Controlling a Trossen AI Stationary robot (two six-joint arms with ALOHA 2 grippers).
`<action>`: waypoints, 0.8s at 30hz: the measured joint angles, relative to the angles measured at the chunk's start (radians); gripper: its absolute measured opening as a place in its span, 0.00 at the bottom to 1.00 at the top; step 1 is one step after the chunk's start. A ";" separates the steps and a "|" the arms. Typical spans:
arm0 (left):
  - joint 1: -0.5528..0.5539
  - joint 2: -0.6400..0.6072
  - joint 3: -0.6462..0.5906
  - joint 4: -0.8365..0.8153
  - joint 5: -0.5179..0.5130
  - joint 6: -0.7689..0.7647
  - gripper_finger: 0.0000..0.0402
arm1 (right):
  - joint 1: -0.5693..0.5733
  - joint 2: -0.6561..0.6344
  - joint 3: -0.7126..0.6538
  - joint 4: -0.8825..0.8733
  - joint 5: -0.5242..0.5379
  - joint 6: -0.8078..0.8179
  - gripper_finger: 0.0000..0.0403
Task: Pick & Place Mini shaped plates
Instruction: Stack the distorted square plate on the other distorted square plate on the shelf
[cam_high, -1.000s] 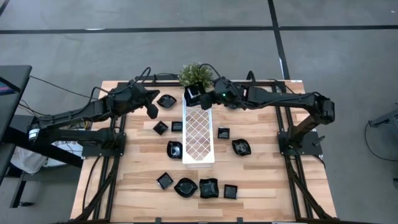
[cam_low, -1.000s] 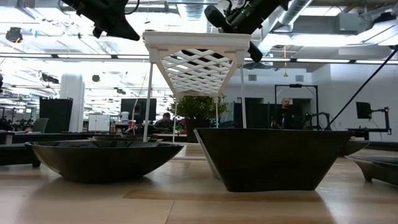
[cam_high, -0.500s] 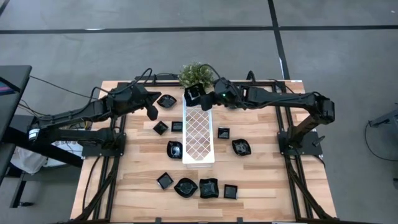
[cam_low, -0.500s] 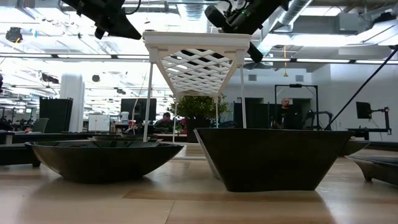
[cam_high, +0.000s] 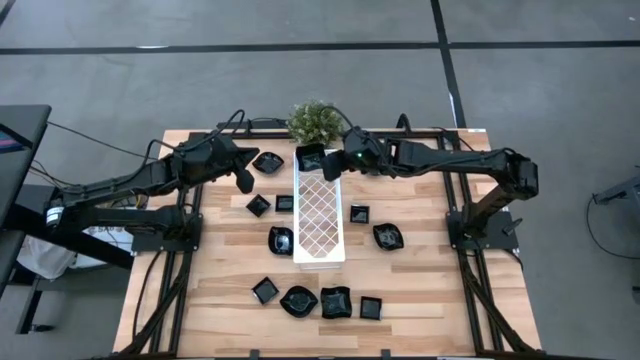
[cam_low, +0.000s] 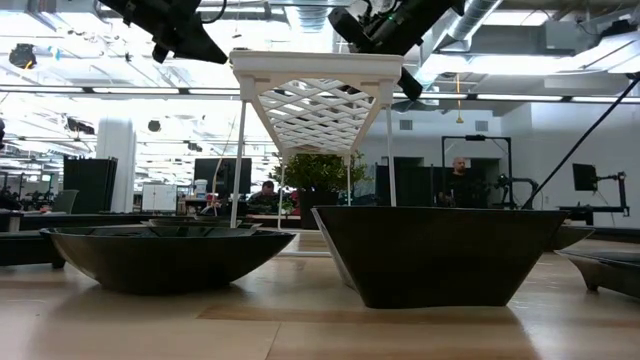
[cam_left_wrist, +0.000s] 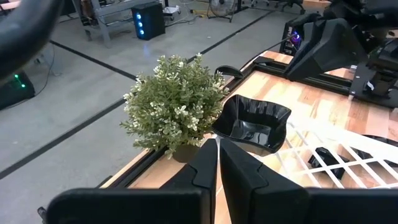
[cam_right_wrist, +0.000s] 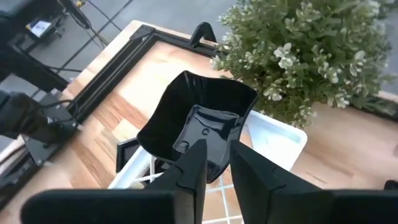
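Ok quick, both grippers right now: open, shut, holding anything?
Left gripper: shut, holding nothing, parked near the plant.
Right gripper: over the far end of the white tray, fingers at the rim of a black dish; grip or release cannot be told.

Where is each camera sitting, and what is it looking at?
High view: above, looking straight down at table; both arms show.
Low view: at tabletop height, looking across; dishes up close, arms overhead.
Left wrist view: on left arm, past its fingers toward plant.
Right wrist view: on right arm, over black plate.
Shared: plant, plate, white tray.
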 joint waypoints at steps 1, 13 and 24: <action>0.000 0.000 0.000 0.000 0.009 0.000 0.05 | 0.003 0.000 0.000 0.001 0.001 -0.012 0.17; 0.021 0.000 0.000 -0.091 0.378 0.034 0.05 | 0.044 -0.079 0.001 0.016 -0.023 -0.382 0.17; 0.048 0.000 0.000 -0.179 0.508 0.020 0.03 | 0.122 -0.216 0.001 -0.164 -0.102 -0.732 0.17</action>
